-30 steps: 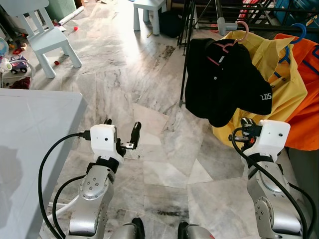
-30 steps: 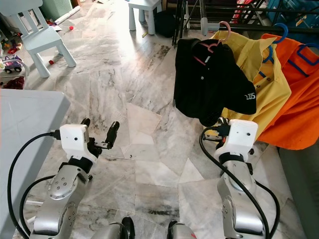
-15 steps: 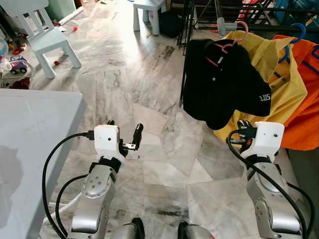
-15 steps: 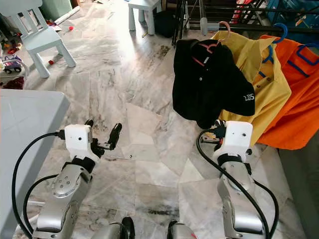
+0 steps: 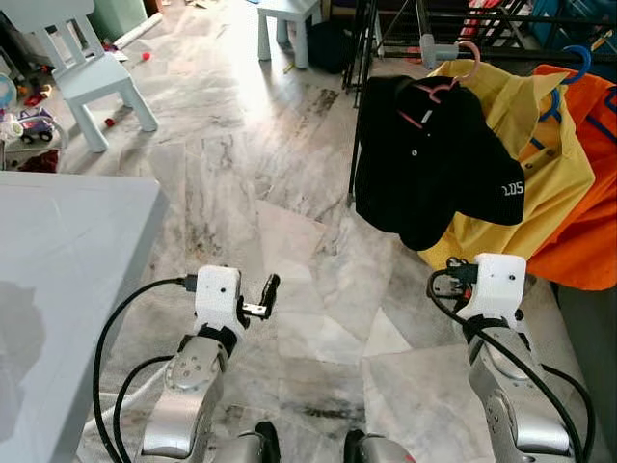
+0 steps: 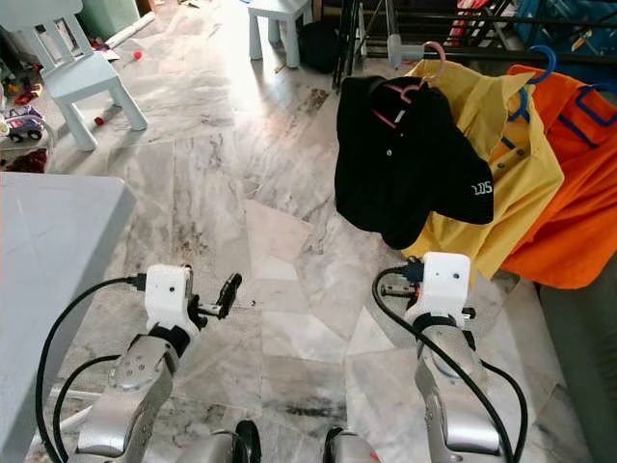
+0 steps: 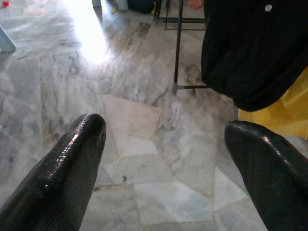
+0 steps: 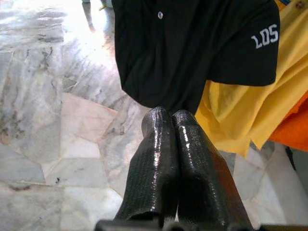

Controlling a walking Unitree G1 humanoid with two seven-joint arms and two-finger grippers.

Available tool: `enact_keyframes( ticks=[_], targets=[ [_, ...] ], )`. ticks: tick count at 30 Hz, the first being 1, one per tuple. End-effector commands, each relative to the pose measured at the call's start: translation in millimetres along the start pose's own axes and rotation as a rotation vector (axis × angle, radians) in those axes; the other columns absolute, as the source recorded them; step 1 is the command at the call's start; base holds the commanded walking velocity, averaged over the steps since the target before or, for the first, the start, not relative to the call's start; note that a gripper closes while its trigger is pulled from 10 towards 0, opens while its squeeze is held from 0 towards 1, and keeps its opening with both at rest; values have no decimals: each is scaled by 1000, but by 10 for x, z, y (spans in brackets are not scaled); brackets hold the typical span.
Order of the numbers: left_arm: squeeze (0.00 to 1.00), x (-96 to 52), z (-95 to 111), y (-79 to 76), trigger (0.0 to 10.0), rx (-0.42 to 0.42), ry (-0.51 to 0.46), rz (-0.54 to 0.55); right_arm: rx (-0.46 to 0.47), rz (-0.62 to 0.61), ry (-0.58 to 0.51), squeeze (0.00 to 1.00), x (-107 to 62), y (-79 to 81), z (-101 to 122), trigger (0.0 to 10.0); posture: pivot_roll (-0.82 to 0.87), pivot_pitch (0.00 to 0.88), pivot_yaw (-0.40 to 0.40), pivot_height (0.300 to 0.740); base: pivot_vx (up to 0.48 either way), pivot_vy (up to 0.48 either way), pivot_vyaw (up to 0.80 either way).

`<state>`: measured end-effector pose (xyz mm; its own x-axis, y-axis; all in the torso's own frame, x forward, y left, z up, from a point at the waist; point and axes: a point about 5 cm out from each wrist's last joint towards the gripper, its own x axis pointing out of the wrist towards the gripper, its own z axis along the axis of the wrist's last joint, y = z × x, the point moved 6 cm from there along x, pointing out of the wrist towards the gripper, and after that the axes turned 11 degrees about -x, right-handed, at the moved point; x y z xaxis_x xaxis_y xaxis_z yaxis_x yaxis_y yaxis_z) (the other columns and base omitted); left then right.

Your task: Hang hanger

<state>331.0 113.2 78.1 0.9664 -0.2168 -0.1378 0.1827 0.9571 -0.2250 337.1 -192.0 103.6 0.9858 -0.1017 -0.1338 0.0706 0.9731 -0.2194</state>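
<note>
A black shirt (image 5: 434, 154) hangs on a pink hanger (image 5: 439, 87), hooked over the dark rail (image 5: 511, 53) of a clothes rack. Behind it hang a yellow shirt (image 5: 545, 164) and an orange shirt (image 5: 593, 203) on blue hangers. My right gripper (image 8: 168, 116) is shut with nothing in it, held low below and in front of the black shirt's hem (image 8: 192, 62). My left gripper (image 7: 163, 132) is open and empty, low over the marble floor, left of the rack.
A grey table (image 5: 58, 251) stands close on my left. A pale child's chair (image 5: 92, 82), toys (image 5: 34, 125) and a small stool (image 5: 289, 14) are farther back. The rack's black upright (image 7: 179, 43) rises from the floor ahead. Marble floor (image 5: 289, 174) lies between.
Both arms have sunk and drawn back toward my body. The right gripper has dropped away from the black shirt's hem. The shirt stays hanging on the rail.
</note>
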Motion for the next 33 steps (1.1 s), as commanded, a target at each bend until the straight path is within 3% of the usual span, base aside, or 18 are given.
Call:
enact_keyframes(
  ticks=[1,5,6,8,9,15,28,29,30,33],
  targets=[
    [0,-14,-76,-3,10000,-6,29,-10,-3,1,14,0,-11,-2,-53,10000,-89,213,-10,740,0,0,0],
    [0,-16,29,-87,10000,-55,-24,-60,-11,-8,-5,0,-3,-18,-15,10000,-90,213,-9,740,0,0,0],
    [0,-19,101,-100,7412,-53,-59,-68,-13,-10,-13,0,-2,-23,3,10000,-90,213,-9,740,0,0,0],
    [0,-22,178,-107,7412,-43,-97,-73,-14,-12,-20,0,-1,-27,21,10000,-91,213,-8,740,0,0,0],
    [0,-11,291,-164,0,-65,-138,-101,-20,-14,-27,0,-1,-31,37,10000,-91,213,-8,740,0,0,0],
    [0,20,418,-227,0,-82,-177,-125,-25,-14,-31,0,0,-14,39,10000,-88,212,-4,740,0,0,0],
    [0,19,328,-189,0,-73,-142,-114,-28,-14,-38,0,-7,9,35,10000,-87,215,0,740,0,0,0],
    [0,38,180,-161,8314,-43,-67,-96,-30,-8,-28,0,-1,23,15,10000,-86,214,-1,740,0,0,0],
    [1000,45,37,-106,10000,-16,3,-65,-34,-3,-19,0,1,36,-4,10000,-86,214,-1,740,0,0,0],
    [1000,35,-94,-32,10000,-19,59,-28,-43,8,0,0,4,62,-48,10000,-86,214,-1,740,0,0,0]
  ],
)
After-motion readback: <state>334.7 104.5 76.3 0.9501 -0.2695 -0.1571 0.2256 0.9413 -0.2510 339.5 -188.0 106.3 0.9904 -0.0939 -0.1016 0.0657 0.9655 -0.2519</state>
